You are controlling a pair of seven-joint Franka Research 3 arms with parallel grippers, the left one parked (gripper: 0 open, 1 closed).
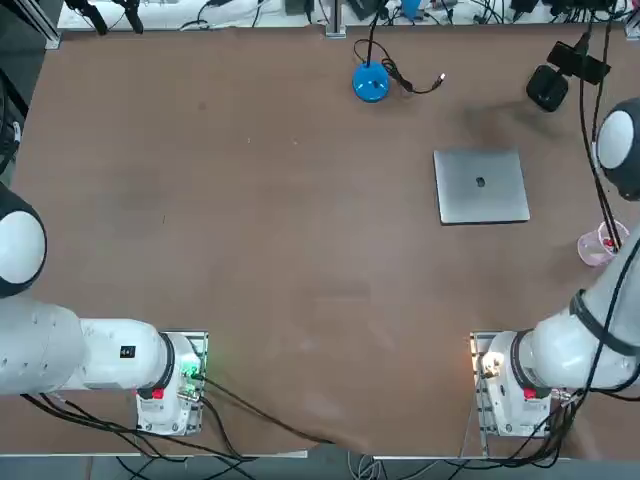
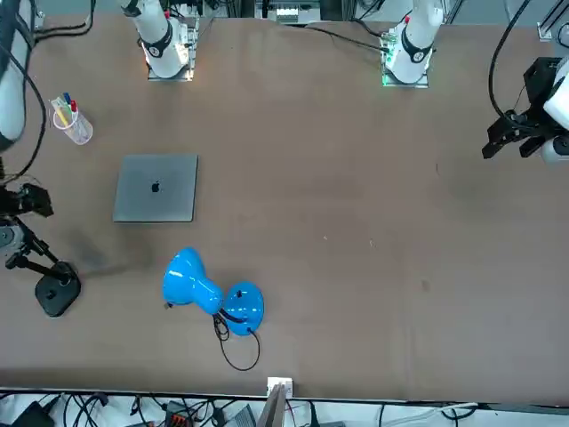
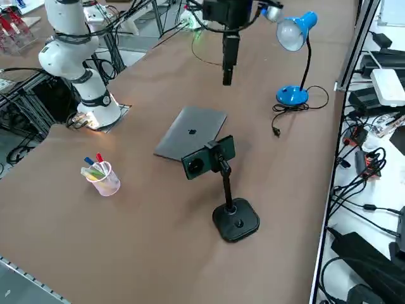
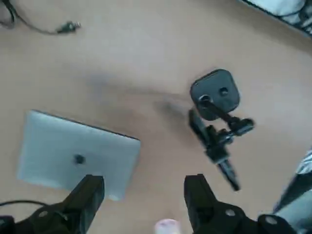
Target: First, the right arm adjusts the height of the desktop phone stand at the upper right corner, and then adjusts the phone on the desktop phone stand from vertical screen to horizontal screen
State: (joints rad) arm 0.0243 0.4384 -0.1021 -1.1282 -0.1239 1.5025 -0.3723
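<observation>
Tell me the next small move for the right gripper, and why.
Probably draw the open right gripper back from the desktop phone stand. It hangs above the table between the laptop and the stand, holding nothing, and the phone already sits horizontal in the clamp.

Brown counter [image 1: 250, 250] seen from overhead. Closed silver laptop [image 1: 481, 186] laid flat at 2 o'clock. Desktop phone stand [image 1: 547, 88] stood at 1 o'clock, near the far right corner. Blue lamp base [image 1: 370, 82] set at 12 o'clock, its cable trailed beside it. Clear cup of pens [image 1: 599, 243] placed at 3 o'clock.
</observation>
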